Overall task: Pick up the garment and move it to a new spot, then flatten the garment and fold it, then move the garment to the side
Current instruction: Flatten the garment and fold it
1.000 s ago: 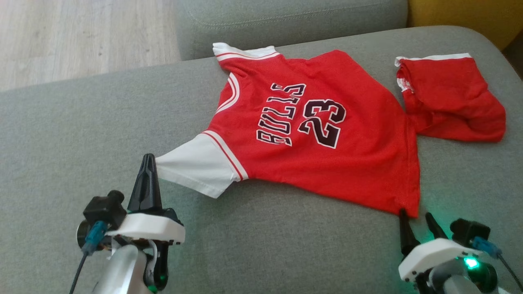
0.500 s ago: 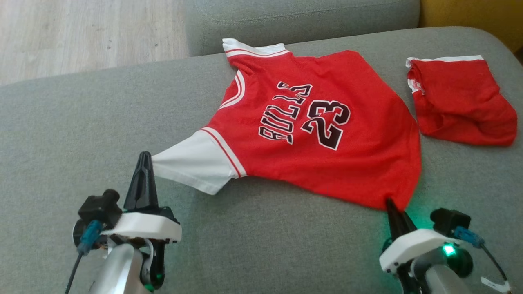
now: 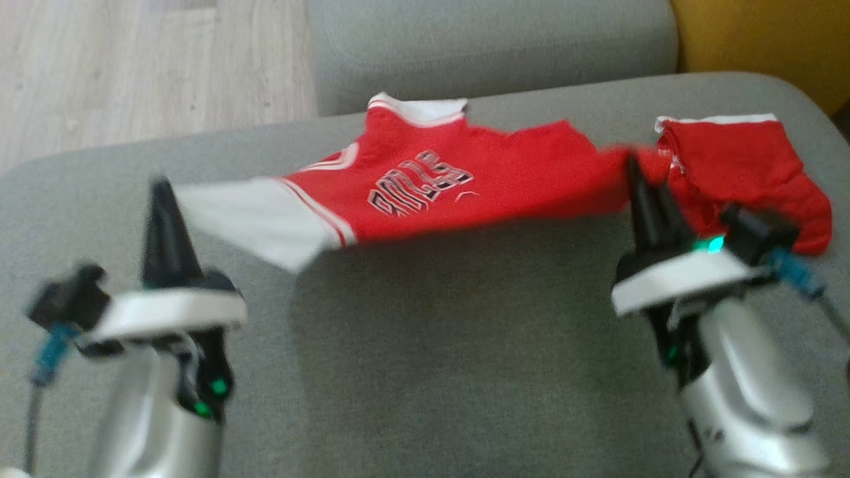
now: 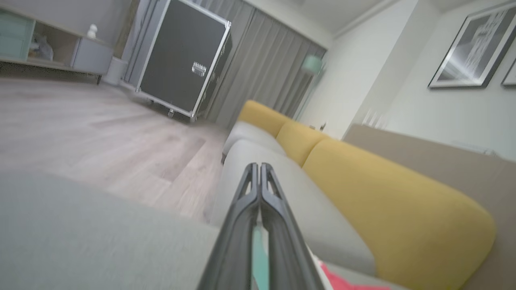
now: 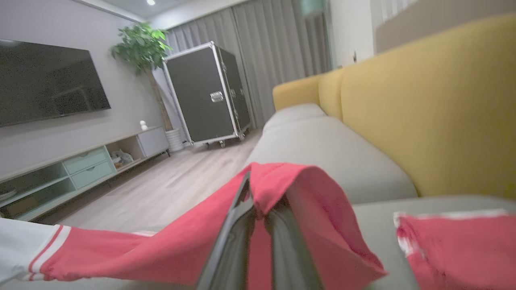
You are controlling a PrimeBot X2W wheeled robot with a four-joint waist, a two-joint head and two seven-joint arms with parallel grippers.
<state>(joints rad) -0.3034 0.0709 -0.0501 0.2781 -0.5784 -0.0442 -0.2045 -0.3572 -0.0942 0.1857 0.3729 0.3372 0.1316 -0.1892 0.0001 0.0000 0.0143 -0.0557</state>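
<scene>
jersey [image 3: 465, 192]: soft, light, sagged between my claws | left claw [image 3: 161, 199] pinched the white sleeve [image 3: 259, 216], right claw [image 3: 647, 192] the hem corner [image 5: 282, 177] | good holds imo

Near the middle of the head view, slightly above centre, black block lettering with white outlines [image 3: 420, 184] runs slanted across the chest of the red fabric jersey with white sleeves [image 3: 524, 179]. Though blurred and foreshortened, it reads "BULLS".
</scene>
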